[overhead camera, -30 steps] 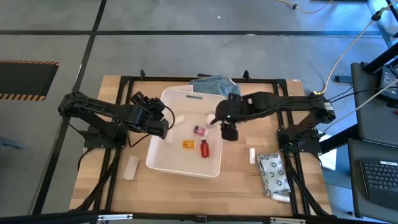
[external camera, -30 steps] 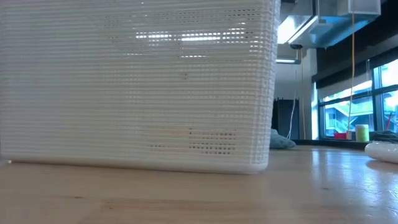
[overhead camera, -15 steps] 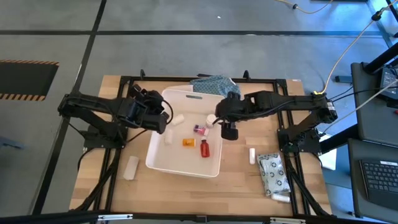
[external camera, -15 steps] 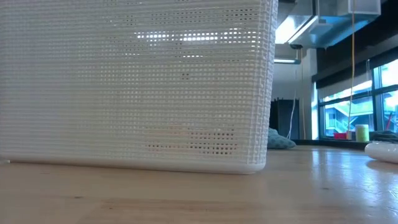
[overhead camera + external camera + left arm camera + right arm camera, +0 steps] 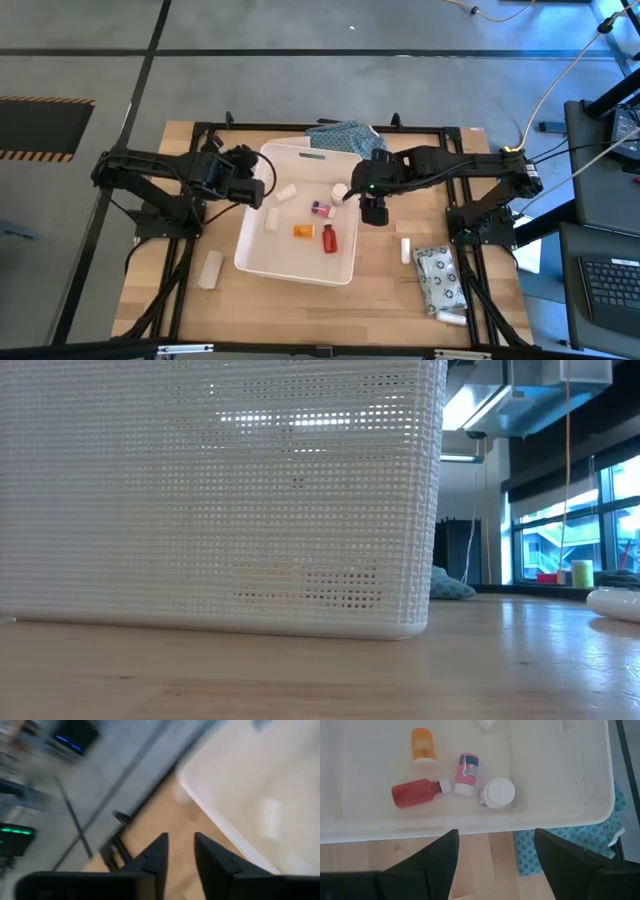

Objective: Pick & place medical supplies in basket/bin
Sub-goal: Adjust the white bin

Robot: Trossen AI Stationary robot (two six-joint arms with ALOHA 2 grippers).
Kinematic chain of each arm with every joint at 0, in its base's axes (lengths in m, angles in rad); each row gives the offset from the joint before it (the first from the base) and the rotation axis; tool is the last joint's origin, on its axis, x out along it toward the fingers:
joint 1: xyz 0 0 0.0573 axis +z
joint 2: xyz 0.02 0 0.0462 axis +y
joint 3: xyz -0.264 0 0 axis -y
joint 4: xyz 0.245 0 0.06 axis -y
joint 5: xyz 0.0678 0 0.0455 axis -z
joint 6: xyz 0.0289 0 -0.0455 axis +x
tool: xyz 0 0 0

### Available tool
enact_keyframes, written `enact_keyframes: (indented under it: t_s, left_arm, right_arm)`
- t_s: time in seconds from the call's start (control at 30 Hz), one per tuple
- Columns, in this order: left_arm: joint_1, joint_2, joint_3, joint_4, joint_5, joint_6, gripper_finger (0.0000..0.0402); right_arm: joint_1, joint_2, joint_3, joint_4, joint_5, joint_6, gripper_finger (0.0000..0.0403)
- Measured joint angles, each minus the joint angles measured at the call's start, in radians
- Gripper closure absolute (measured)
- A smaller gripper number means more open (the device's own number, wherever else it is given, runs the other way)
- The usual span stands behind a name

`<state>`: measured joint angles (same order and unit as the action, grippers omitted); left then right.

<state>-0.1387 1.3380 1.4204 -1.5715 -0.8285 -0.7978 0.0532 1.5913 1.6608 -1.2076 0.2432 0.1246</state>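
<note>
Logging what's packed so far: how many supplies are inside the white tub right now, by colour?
white items: 3
orange bottle: 1
red bottle: 1
pink-labelled bottle: 1
Total in the tub: 6

My left gripper [image 5: 262, 187] sits at the bin's [image 5: 262, 262] left rim, my right gripper [image 5: 352, 192] at its right rim.
</note>
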Motion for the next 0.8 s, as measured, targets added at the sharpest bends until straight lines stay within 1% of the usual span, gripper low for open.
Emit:
enact_keyframes:
  t_s: [0.1, 0.2, 0.37, 0.57, 0.63, 0.8]
  left_arm:
    - [-0.001, 0.0, 0.0, 0.0, 0.155, 0.023, 0.036]
    - [-0.003, 0.0, 0.0, 0.0, 0.308, -0.02, 0.0393]
    - [-0.045, 0.0, -0.006, 0.002, 0.493, -0.097, 0.04]
    - [-0.132, 0.0, -0.06, 0.001, 0.716, -0.119, 0.04]
    - [-0.169, 0.0, -0.093, 0.001, 0.766, -0.17, 0.04]
    - [-0.245, 0.009, -0.178, 0.0, 0.8, -0.263, 0.04]
  right_arm:
    - [0.0, 0.0, 0.0, -0.003, 0.0, 0.0, 0.0144]
    - [0.0, 0.0, 0.0, -0.008, 0.0, -0.002, 0.0144]
    - [0.0, 0.0, 0.0, -0.011, 0.0, -0.007, 0.0144]
    - [0.0, 0.0, 0.0, -0.026, 0.0, -0.025, 0.0144]
    - [0.0, 0.0, 0.0, -0.034, 0.0, -0.025, 0.0144]
    - [0.0, 0.0, 0.0, -0.036, 0.0, -0.03, 0.0144]
